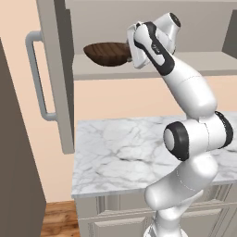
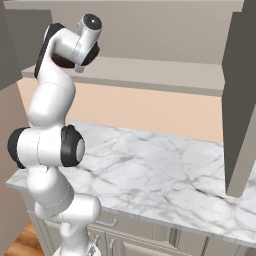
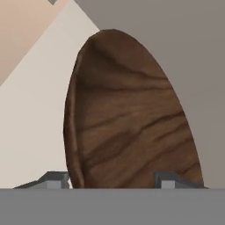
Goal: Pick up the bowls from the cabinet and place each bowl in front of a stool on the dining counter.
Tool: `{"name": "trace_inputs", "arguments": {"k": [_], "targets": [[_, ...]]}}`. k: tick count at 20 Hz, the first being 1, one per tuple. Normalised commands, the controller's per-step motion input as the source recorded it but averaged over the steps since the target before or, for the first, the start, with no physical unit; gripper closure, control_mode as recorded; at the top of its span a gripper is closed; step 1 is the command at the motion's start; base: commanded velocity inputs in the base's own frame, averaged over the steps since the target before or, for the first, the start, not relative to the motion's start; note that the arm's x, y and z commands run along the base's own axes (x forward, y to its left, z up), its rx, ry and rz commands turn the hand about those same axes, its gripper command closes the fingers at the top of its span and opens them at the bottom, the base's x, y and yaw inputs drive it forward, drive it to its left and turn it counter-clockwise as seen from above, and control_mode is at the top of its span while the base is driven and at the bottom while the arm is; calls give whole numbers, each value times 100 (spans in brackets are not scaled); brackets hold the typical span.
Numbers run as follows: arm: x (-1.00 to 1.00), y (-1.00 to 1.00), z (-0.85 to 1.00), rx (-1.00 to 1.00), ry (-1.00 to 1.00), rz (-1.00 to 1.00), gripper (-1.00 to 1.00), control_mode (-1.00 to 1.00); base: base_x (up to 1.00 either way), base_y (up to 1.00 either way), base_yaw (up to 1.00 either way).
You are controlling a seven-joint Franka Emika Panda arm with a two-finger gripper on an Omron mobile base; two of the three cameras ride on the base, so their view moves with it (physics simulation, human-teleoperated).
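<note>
A wide, shallow dark brown wooden bowl sits on the pale shelf of the open wall cabinet. My gripper reaches in from the right at the bowl's rim. In the hand view the bowl stands close between the two fingertips of my gripper. The left fingertip is just outside the rim and the right one lies over the bowl's inside, with a gap left between them. A sliver of the bowl shows behind the hand in the right base view. The stool and the dining counter are out of view.
The cabinet's left door hangs open with its grey bar handle. Another open door hangs on the right. Below the shelf is a marble-topped base cabinet. A tall dark panel stands at the far left.
</note>
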Motion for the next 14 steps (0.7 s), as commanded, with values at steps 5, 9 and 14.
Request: {"name": "trace_inputs", "arguments": {"k": [5,9,14], "targets": [[0,0,-1,0,0,0,100,-100,0,0,0],[0,0,0,0,0,0,100,-100,0,0,0],[-5,0,0,0,-7,-5,100,-100,0,0,0]]}}
